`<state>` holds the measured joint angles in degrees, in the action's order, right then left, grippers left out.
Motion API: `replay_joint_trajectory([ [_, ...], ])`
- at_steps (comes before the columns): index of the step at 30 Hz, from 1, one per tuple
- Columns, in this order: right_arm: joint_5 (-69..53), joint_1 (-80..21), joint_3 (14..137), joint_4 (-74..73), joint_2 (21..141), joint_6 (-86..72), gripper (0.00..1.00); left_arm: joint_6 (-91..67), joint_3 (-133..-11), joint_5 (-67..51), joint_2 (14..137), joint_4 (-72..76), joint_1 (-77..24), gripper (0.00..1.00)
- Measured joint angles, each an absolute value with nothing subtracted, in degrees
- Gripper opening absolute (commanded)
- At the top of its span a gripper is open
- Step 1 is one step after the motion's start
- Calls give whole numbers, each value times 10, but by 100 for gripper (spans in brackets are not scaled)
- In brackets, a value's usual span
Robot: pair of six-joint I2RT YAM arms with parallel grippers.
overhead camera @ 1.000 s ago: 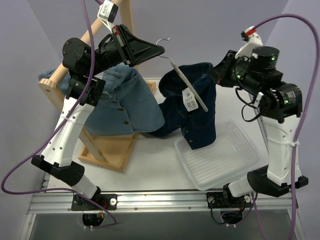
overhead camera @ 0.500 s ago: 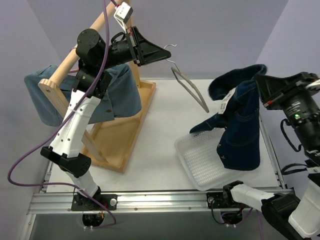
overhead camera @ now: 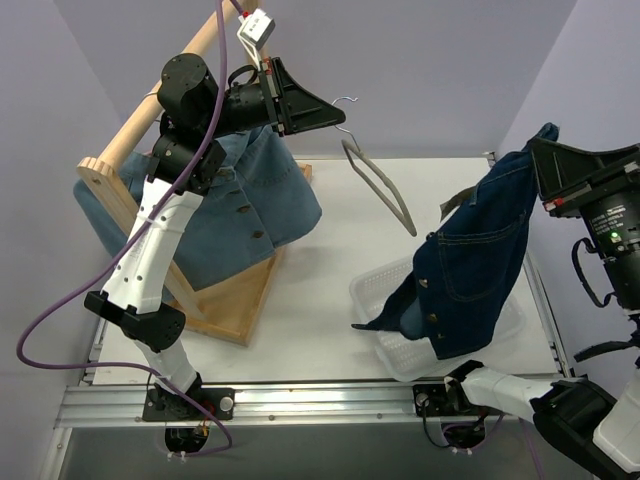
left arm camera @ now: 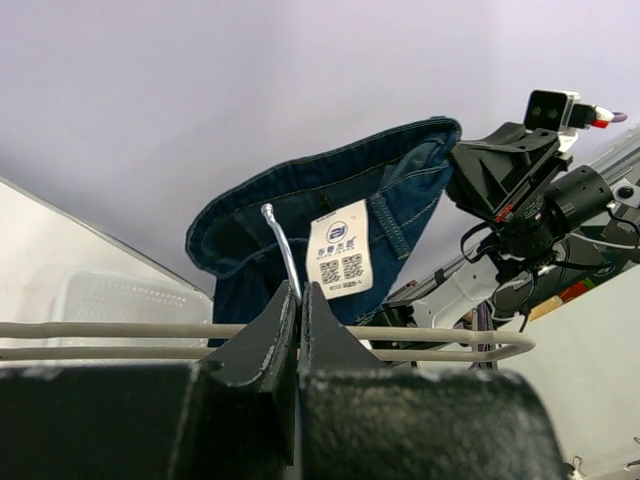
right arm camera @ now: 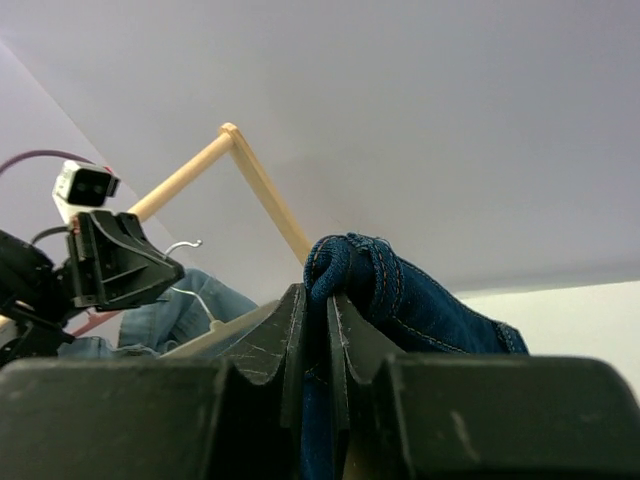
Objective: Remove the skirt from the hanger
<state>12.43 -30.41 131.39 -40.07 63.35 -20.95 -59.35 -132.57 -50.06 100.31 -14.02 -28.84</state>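
Dark blue denim skirt (overhead camera: 470,265) hangs in the air at the right side of the table, off the hanger and well apart from it. Its top edge is bunched and pinched in the right gripper (overhead camera: 540,150), whose jaws are clamped tight on the fabric (clear in the right wrist view). The skirt drops straight from there, w/ a row of buttons down the front. Its lower end hangs in the air above the white perforated plastic tray (overhead camera: 372,292), hiding most of the tray. A white paper tag w/ QR codes (left arm camera: 340,250) hangs at the skirt's top, seen from the left wrist cam.

Thin grey hanger w/ metal hook (overhead camera: 378,185) is bare, tilted, held up over the middle of the white table top (overhead camera: 320,290). The left gripper (overhead camera: 332,112) is clenched on it at the base of the hook, w/ both bars running across under the jaws in the wrist view.

Behind the left arm stands a light wooden clothes rack (overhead camera: 235,305) w/ a pale blue denim garment (overhead camera: 250,200) hanging from its rail.
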Motion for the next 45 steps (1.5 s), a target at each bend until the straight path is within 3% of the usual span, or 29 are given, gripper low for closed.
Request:
replay_joint_trajectory([
  [23,281,-305,1132,-440,610,-202,0,-575,-1326,-498,1003,-176,-288,2],
  [38,236,-305,890,-544,532,-445,0,-574,-1326,-497,1003,-183,-293,2],
  [45,247,-305,874,-615,557,-550,0,-576,-1326,-497,1012,-183,-301,2],
])
